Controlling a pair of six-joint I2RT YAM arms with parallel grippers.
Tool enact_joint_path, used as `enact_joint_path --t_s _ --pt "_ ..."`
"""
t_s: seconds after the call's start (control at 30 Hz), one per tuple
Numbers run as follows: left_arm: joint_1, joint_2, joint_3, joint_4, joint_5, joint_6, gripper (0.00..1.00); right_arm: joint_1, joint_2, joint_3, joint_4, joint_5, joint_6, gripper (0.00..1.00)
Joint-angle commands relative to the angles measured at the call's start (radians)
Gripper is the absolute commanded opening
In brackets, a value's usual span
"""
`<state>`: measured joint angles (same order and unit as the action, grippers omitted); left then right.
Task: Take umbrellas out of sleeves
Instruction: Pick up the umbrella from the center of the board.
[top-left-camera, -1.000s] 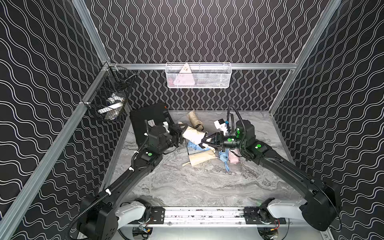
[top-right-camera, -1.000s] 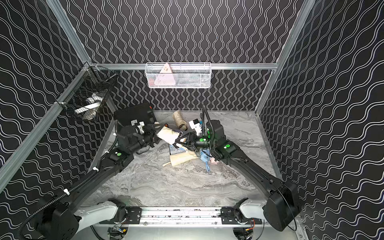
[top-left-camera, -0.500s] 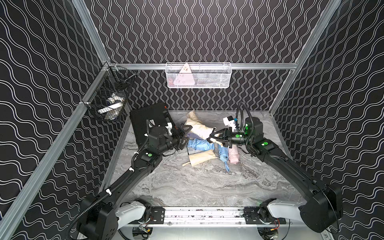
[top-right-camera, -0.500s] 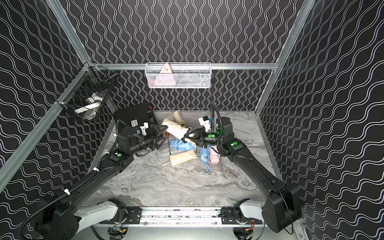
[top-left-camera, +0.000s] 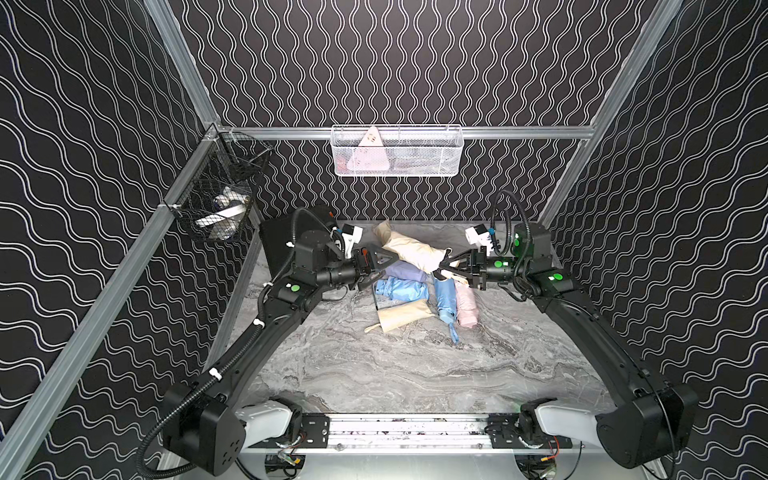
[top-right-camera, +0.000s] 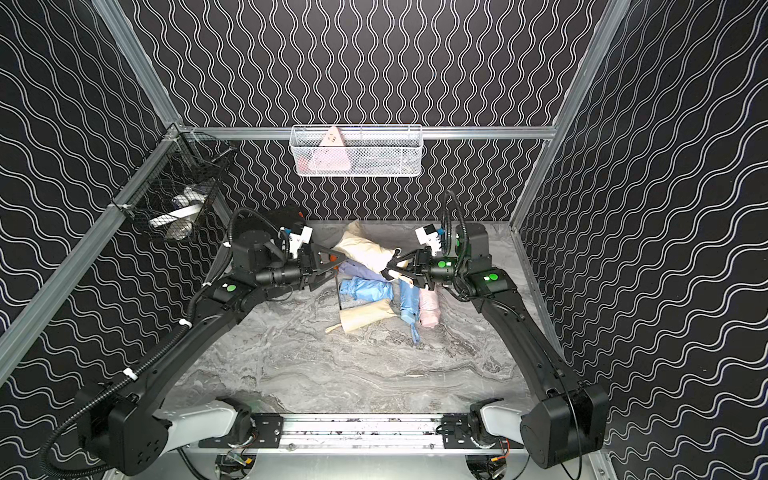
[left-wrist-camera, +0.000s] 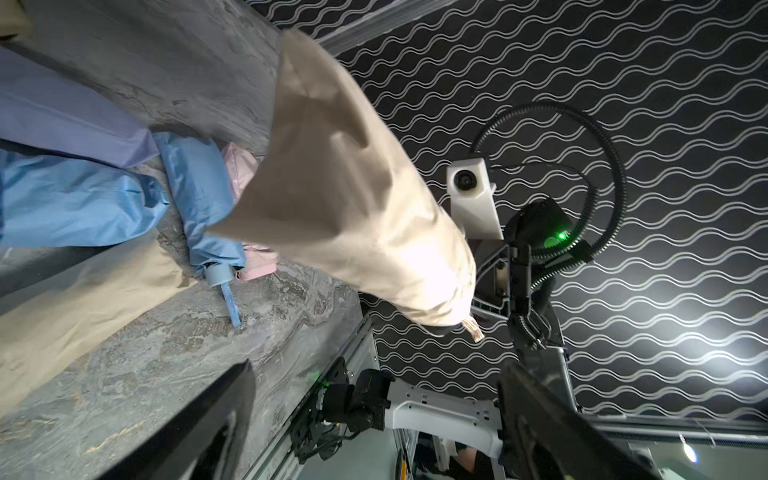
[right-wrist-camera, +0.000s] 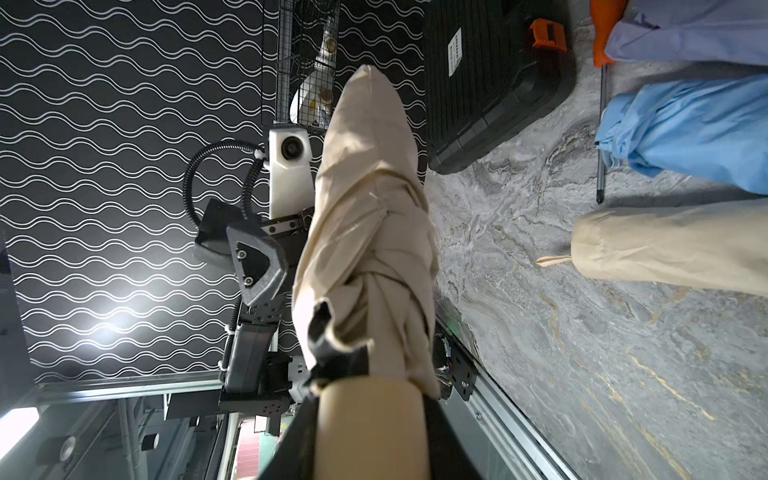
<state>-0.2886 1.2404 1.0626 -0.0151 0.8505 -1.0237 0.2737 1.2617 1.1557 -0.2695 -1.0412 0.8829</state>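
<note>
Released by the spread left pincer (top-left-camera: 384, 270), the cream umbrella (top-left-camera: 409, 249) juts from the right pincer (top-left-camera: 439, 268), which pinches its handle (right-wrist-camera: 365, 424).

Your left gripper (left-wrist-camera: 376, 370) has its jaws wide apart, empty. Ahead, the right gripper (left-wrist-camera: 478, 307) holds the cream umbrella (left-wrist-camera: 353, 199) by one end, clear of the worktop (left-wrist-camera: 166, 361), where a light blue umbrella (left-wrist-camera: 203, 199) and cream sleeve (left-wrist-camera: 83, 299) lie.

front of marble table (top-left-camera: 374, 374) wide open, umbrella pile (top-left-camera: 401, 289) clogging back middle, black case (top-left-camera: 274, 245) hogging back-left corner, cream umbrella (top-left-camera: 409, 249) hanging midair above the pile
</note>
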Motion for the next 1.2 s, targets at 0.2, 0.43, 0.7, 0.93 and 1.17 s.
enact_joint_path --t_s 0.2,0.43,0.7,0.93,1.17 --pt "0.042 0.042 -0.099 0.486 0.150 -0.276 0.96 0.026 -0.019 -0.052 0.209 -0.122 0.128 0.14" --pt "0.042 0.072 -0.038 0.441 0.163 -0.246 0.96 0.060 -0.004 0.014 0.111 -0.144 0.052 0.15" --pt "0.043 0.059 0.004 0.293 0.185 -0.144 0.93 0.074 0.003 0.017 0.126 -0.160 0.062 0.15" --pt "0.042 0.033 0.004 0.201 0.204 -0.086 0.89 0.086 -0.011 0.016 0.075 -0.165 0.031 0.14" --pt "0.057 0.018 0.008 0.145 0.212 -0.062 0.88 0.094 -0.027 0.053 -0.026 -0.169 -0.026 0.14"
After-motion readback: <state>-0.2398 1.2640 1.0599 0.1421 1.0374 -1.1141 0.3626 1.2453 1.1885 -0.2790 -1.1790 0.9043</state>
